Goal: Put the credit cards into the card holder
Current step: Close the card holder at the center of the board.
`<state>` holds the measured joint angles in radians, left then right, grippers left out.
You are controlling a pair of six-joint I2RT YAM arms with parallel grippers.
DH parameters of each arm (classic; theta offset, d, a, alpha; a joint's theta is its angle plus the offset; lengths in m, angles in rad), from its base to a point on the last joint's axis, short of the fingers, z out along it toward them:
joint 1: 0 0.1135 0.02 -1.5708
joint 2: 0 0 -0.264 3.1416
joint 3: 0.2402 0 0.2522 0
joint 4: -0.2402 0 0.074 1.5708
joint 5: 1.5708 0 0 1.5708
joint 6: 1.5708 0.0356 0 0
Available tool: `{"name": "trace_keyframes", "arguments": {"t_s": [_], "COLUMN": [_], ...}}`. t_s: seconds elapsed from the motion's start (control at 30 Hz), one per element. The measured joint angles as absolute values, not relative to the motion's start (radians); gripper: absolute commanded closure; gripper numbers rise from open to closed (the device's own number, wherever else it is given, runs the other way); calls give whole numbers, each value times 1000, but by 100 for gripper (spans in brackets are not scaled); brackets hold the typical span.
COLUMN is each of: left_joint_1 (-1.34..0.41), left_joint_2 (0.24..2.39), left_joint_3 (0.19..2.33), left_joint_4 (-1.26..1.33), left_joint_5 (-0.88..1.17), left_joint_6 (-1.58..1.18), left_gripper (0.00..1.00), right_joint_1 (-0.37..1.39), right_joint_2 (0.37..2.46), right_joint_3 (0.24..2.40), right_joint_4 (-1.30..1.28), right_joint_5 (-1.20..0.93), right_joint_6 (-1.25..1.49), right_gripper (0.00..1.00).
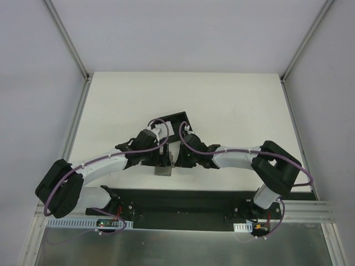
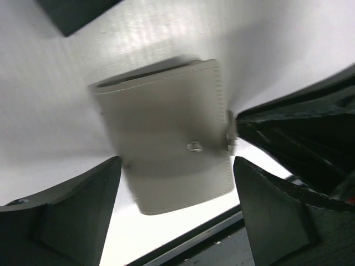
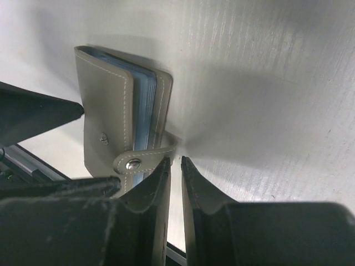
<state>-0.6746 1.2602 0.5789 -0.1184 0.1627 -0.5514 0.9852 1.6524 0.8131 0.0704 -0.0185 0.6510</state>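
Note:
The grey wallet [image 1: 163, 170] lies on the white table near its front edge, between both arms. In the left wrist view the wallet [image 2: 166, 133] lies flat, and my left gripper [image 2: 176, 160] is open wide above it, one finger on each side. In the right wrist view the wallet [image 3: 105, 116] shows light blue edges between its covers, and its snap strap [image 3: 138, 160] hangs loose. My right gripper [image 3: 176, 160] is shut, with nothing between its tips, right beside the strap. The black box stands behind the grippers. No loose dark blue cards show.
A corner of the black box [image 2: 77, 14] shows at the top left of the left wrist view. The black base plate [image 1: 183, 199] runs along the table's near edge, just in front of the wallet. Metal frame rails [image 1: 75, 127] border the table's sides.

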Motion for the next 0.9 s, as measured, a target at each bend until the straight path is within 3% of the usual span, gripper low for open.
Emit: {"name": "trace_keyframes", "arguments": {"t_s": [0.17, 0.27, 0.67, 0.73, 0.9], "left_joint_1": [-674, -674, -674, -673, -673], "left_joint_2": [1222, 1164, 1217, 1225, 1250], "left_joint_3": [544, 539, 538, 538, 539], "left_joint_4": [-155, -187, -171, -154, -124], "left_joint_5": [105, 75, 76, 81, 100], "left_joint_6": [-580, -589, -588, -586, -580], "left_gripper": [13, 6, 9, 15, 44], "right_joint_1": [985, 985, 985, 985, 985], "right_joint_2": [1655, 1654, 1629, 1623, 1619], "right_joint_3": [814, 814, 814, 814, 814], "right_joint_4": [71, 70, 71, 71, 73], "right_joint_5": [-23, -21, -16, -16, -16], "right_joint_6": [651, 651, 651, 651, 651], "right_gripper": [84, 83, 82, 81, 81]}}
